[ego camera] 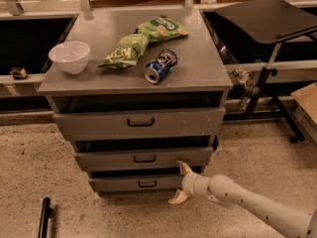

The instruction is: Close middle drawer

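A: Where is the middle drawer (pixel 109 158)?
B: In the grey cabinet, between the top drawer (pixel 99 124) and the bottom drawer (pixel 114 184). It has a low plain front and a small black handle (pixel 144 158), with a dark slit above.
A: And the end effector (pixel 181 183)?
B: Just before the front, right of the handle. Its fingers are spread and grip nothing.
A: Around?
B: The worktop (pixel 198 78) carries a bowl (pixel 70 56), chip bags (pixel 141 39) and a can (pixel 160 66).

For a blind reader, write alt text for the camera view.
The robot's gripper, fingers spread, sits at the right of the nearly shut middle drawer of a grey cabinet. On top: a white bowl, green snack bags, a blue can.
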`<state>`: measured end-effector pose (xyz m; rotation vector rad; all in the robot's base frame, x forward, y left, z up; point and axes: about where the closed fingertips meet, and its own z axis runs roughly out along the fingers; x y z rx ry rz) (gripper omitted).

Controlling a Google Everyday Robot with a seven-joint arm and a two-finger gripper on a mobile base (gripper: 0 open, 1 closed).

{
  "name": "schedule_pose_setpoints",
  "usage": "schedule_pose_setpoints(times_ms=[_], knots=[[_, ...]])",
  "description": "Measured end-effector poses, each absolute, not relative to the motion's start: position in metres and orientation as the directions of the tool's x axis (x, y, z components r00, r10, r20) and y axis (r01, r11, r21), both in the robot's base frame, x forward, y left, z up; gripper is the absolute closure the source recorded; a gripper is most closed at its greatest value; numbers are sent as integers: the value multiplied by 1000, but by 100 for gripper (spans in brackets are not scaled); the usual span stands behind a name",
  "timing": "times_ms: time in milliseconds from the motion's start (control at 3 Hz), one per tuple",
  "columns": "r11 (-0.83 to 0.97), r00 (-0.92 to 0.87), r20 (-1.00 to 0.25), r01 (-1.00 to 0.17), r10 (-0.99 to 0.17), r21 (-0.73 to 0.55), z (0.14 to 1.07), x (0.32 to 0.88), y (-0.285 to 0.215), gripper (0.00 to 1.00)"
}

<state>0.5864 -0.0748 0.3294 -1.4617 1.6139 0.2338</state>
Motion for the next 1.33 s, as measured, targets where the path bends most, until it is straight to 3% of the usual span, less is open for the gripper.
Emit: schedule_pose_setpoints(times_ms=[667, 1333], knots=[[253, 162, -708, -861, -688, -442, 334, 591, -71, 0], [207, 189, -733, -887, -654, -413, 371, 531, -52, 0]])
